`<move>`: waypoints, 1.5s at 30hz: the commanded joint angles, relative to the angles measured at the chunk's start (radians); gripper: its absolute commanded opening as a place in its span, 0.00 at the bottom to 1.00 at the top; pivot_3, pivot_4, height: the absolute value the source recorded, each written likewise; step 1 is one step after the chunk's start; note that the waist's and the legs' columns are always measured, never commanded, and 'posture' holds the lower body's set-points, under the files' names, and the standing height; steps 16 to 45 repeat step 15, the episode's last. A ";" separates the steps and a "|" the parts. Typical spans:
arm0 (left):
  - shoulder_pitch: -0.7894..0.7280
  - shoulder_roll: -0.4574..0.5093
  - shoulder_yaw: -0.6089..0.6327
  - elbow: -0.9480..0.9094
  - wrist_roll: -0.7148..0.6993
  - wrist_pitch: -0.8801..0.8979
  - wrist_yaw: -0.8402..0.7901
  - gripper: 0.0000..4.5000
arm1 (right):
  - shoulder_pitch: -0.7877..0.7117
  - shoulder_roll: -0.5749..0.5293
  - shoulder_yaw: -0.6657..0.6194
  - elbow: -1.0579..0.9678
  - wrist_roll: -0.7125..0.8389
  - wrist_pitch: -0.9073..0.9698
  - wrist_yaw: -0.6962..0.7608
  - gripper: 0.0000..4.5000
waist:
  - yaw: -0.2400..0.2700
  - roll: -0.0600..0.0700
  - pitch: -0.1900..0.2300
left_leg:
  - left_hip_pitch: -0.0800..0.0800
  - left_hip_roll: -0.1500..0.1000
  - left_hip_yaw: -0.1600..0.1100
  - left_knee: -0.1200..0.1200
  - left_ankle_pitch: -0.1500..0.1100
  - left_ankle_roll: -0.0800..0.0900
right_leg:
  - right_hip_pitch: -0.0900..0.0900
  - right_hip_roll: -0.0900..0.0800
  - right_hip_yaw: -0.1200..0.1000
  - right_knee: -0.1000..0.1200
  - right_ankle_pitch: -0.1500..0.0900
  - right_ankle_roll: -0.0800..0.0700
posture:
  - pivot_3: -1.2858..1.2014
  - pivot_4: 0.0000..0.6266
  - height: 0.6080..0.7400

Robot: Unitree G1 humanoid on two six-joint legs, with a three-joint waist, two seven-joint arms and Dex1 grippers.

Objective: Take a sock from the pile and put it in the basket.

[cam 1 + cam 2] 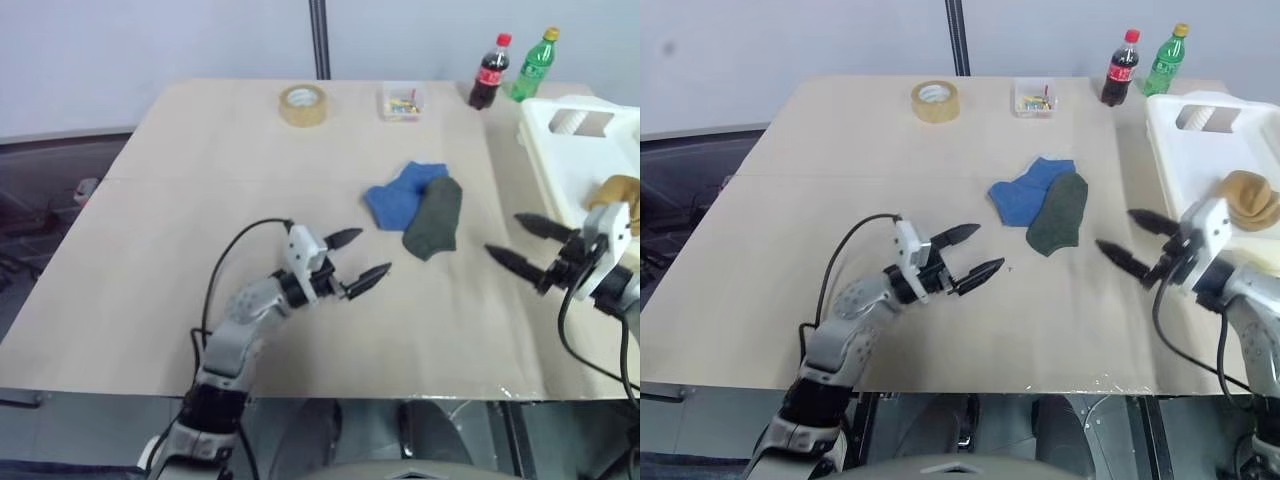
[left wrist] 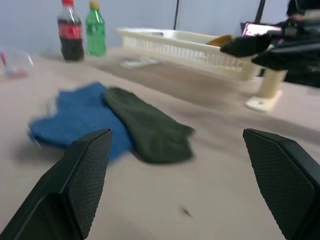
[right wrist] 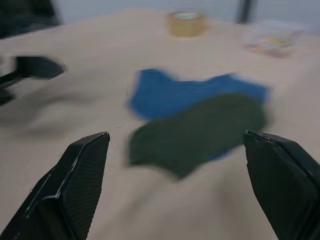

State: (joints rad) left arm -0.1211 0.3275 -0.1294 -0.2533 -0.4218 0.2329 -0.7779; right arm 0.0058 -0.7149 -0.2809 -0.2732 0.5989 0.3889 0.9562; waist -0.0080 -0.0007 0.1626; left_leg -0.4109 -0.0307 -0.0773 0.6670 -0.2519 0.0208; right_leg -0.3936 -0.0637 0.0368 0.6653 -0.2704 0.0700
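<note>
So the yellow sock (image 1: 1252, 197) is already lying in the basket (image 1: 1200, 150), over at about 3 o'clock on the table (image 1: 790, 220), right at the table's right edge. It sits bunched up near the basket's near end.

What's left of the pile (image 1: 418, 208) is just two socks in the middle of the table: a blue sock (image 1: 400, 195) with a dark green sock (image 1: 435, 217) lying partly over its right side, touching it.

The left gripper (image 1: 355, 260) hangs over bare table at roughly 7 o'clock from the pile, fingers spread wide apart, nothing in them, tips aimed toward the socks. The right gripper (image 1: 527, 245) is at about 4 o'clock from the pile, between the socks and the basket, fingers also wide apart and empty, pointing left at the socks.

Back along the far edge, around 12 o'clock: a tape roll (image 1: 302, 104), a small clear box (image 1: 402, 101) with colourful bits inside, then a cola bottle (image 1: 490, 72) and a green bottle (image 1: 533, 65) standing side by side just behind the basket's far corner.
</note>
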 commanded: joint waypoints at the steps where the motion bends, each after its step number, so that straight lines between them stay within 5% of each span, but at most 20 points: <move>1: 0.076 0.049 0.050 -0.097 0.011 0.003 0.031 1.00 | 0.074 -0.031 0.022 -0.015 -0.047 -0.068 0.074 0.98 | 0.000 0.000 0.000 | 0.001 0.000 0.000 0.000 0.000 0.000 | 0.001 0.000 0.000 0.000 0.000 0.000 | 0.52 0.24 0.99; 14: 0.368 0.155 0.197 -0.284 -0.015 0.092 0.123 1.00 | 0.202 -0.019 -0.023 0.084 -0.070 -0.177 0.126 0.98 | -0.001 0.000 0.000 | 0.015 0.001 0.002 -0.002 -0.002 0.002 | 0.015 -0.003 0.001 -0.004 -0.001 0.000 | 0.52 0.24 0.99; 45: 0.372 0.157 0.199 -0.288 -0.018 0.092 0.127 1.00 | 0.205 -0.018 -0.021 0.082 -0.070 -0.179 0.126 0.98 | -0.001 0.000 0.000 | 0.015 0.001 0.002 -0.003 -0.002 0.002 | 0.015 -0.003 0.001 -0.004 -0.001 0.000 | 0.52 0.24 0.99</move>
